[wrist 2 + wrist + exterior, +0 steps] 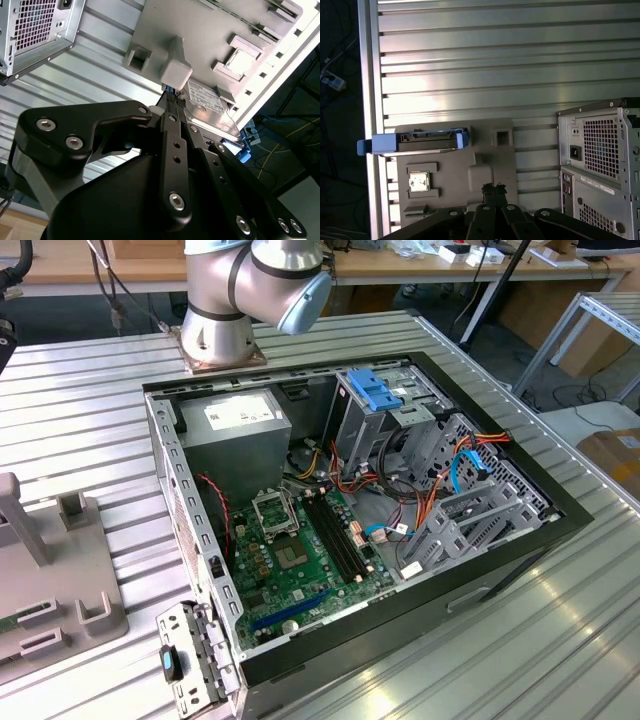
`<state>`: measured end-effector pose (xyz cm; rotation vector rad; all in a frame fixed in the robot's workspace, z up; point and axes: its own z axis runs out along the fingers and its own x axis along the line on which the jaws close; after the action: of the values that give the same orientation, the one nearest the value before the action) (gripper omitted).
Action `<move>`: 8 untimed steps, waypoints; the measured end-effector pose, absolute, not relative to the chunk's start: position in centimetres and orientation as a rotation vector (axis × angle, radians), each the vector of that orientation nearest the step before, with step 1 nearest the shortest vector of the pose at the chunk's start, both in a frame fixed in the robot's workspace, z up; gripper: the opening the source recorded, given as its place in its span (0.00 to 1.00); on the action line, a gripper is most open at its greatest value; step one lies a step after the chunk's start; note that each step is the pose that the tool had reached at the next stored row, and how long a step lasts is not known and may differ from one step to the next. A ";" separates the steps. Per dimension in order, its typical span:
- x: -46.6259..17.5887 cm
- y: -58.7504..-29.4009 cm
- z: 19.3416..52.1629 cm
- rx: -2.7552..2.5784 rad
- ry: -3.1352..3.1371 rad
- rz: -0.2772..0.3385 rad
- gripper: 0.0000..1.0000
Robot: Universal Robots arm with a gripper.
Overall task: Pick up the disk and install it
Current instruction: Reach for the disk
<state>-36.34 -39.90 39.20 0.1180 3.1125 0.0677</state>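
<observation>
The computer case (420, 608) lies open on the table (80, 420), with the arm's base (222, 335) just behind it and the fixture plate (50, 580) beside it, not touching, toward the exterior view's left. Inside the case, the power supply (235, 430) fills the corner nearest that base, with the motherboard (300, 560) on the floor before it. The disk (420, 141) lies on the plate's side farthest from the case.

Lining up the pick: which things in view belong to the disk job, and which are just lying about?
Job: silver-grey metal disk in a blue plastic carrier frame, on edge in the grey fixture plate; black gripper; open black computer case.
Lying about: small square silver chip in a plate pocket; perforated metal bracket at the case's corner.
</observation>
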 end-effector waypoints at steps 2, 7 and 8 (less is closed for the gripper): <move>-36.3 -39.9 39.2 0.118 3.112 0.068 0.11; -36.4 -39.9 39.2 0.118 3.112 0.068 0.11; -36.4 -39.9 39.2 0.118 3.112 0.068 0.11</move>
<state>-36.37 -39.90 39.20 0.1180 3.1124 0.0677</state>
